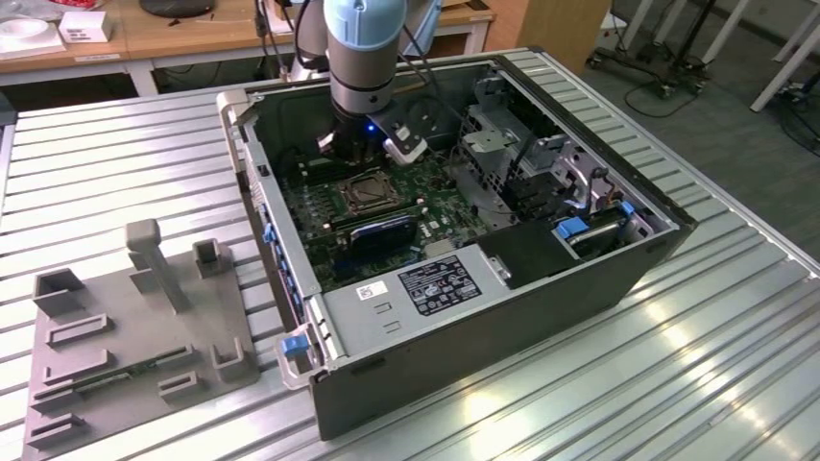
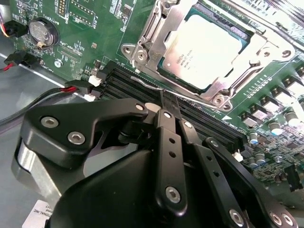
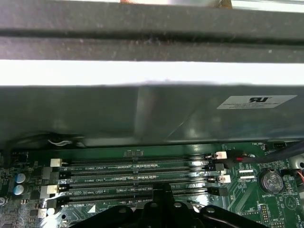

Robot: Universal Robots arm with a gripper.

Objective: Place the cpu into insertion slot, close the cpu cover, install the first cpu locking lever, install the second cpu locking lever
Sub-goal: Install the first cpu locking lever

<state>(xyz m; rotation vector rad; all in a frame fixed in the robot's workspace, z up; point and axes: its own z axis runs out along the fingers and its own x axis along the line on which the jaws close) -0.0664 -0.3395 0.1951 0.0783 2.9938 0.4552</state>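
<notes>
Cpu [image 2: 205,47] lies flat in its slot on the green board [image 2: 90,33], inside the open computer case [image 1: 539,317] on the counter [image 1: 731,375]. We see the cpu cover [image 2: 149,35] folded down around it, likely so the chip cannot slip. Our end effector [image 2: 164,102] has its fingers pressed together, with nothing between them that we can see. Its tip hangs over the long black slots [image 3: 137,178], right by the thin locking lever [image 2: 199,100] beside the cover. We think fingers held together make one firm tip for such a thin wire.
</notes>
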